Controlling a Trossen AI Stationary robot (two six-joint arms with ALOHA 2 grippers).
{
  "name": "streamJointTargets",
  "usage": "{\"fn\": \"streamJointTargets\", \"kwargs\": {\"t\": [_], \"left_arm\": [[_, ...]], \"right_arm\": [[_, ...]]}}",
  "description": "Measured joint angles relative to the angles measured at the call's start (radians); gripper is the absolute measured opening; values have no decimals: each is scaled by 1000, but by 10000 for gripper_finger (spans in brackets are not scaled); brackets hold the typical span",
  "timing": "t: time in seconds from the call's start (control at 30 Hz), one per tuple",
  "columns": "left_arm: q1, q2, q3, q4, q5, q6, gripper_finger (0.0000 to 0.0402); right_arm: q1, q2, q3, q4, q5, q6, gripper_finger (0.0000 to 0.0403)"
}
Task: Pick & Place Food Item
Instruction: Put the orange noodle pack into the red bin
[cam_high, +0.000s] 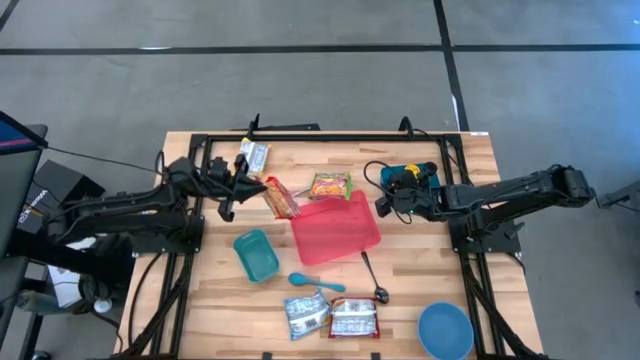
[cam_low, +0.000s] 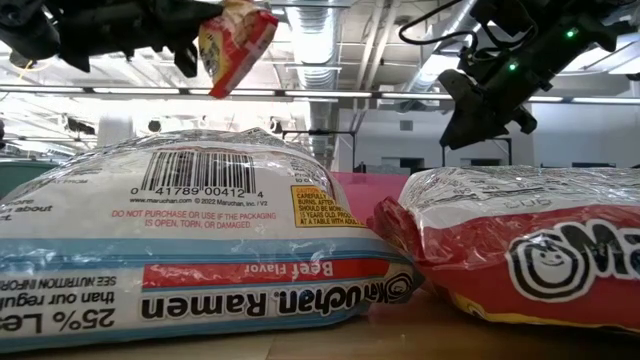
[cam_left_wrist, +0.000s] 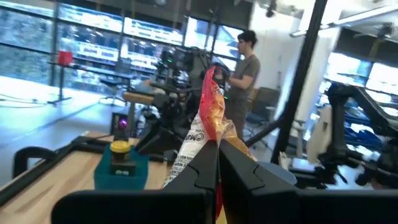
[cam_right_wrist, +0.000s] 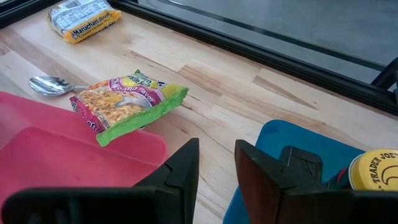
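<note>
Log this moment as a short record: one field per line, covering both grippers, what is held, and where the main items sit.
left gripper: shut on the red snack packet, held up off the table
right gripper: jaws slightly apart, empty, hanging beside the red tray's edge
red tray: table centre, nothing inside it
green noodle packet: lying at the tray's far edge
ramen packs: two, side by side at the near edge
teal container: left of the tray
blue bowl: near right corner

Overhead looks straight down; low sits behind ramen packets (cam_low: 190, 240); wrists look past tools.
</note>
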Motion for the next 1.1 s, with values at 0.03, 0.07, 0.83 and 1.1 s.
{"fn": "streamJointTargets", "kwargs": {"t": [0.03,0.07,0.83,1.1], "left_arm": [[-13,3,0,2,-32,0,0],[-25,6,0,1,-67,1,0],[-202,324,0,224,-466,59,0],[-206,411,0,331,-471,24,0]], "right_arm": [[0,0,0,2,0,0,98],[0,0,0,4,0,0,98],[64,0,-1,220,1,-90,98],[129,0,-1,351,0,-160,98]]}}
